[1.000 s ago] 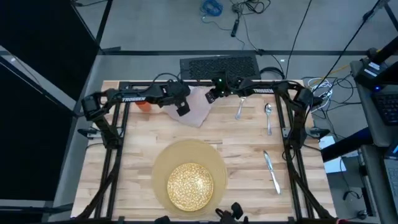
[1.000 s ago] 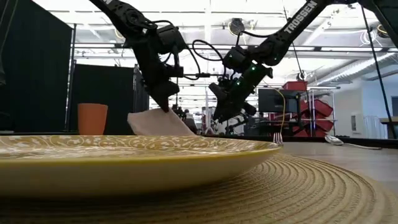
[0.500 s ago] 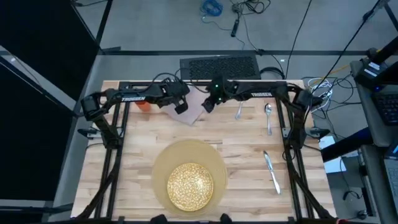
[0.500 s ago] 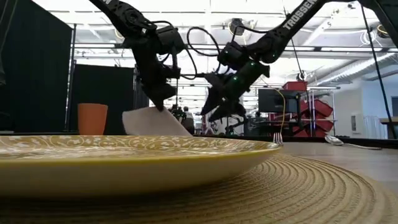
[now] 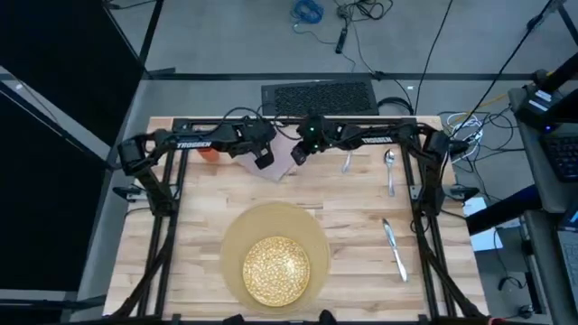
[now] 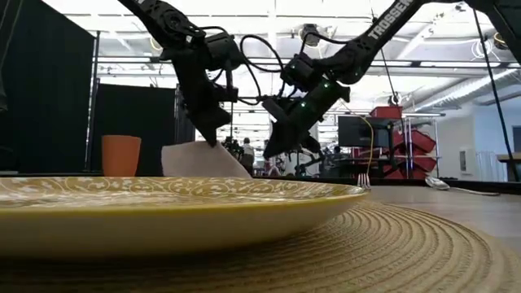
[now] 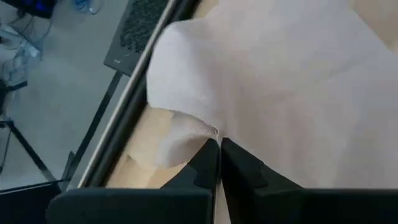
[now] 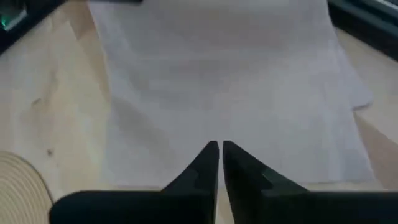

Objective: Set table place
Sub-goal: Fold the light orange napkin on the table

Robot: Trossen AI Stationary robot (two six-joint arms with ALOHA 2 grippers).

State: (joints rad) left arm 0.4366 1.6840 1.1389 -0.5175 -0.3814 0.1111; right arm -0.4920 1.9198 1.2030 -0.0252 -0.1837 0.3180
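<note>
Napkin [image 5: 282, 153] first: you have one pinkish-grey cloth lying at the far edge of the table [image 5: 361, 217], between the two grippers, with one corner lifted off the wood in the low view. Its long axis looks to run from the far rail toward the near left, though the arms cover too much of it in the high view for you to be sure.

Your left gripper [image 5: 265, 159] sits at the napkin's left side, fingers closed to a thin slit, and the left wrist view shows a small fold of the cloth pinched right at the tips. Your right gripper [image 5: 297, 154] is over the napkin's right part, its fingers nearly together with only a narrow gap; the right wrist view shows the tips above flat cloth with nothing caught between them.

Moving outward, count one of each piece. One orange cup [image 5: 209, 152] stands upright at the far left, partly under the left arm. One fork [image 5: 348, 159] lies just right of the napkin, pointing roughly away from the near edge, and one spoon [image 5: 389, 169] lies beside it, parallel and apart. One knife [image 5: 394, 248] lies farther toward the near right, tilted a little. One round tan mat [image 5: 237, 236] sits at the near centre with one gold-speckled plate [image 5: 276, 269] on it, toward the mat's near side.
</note>
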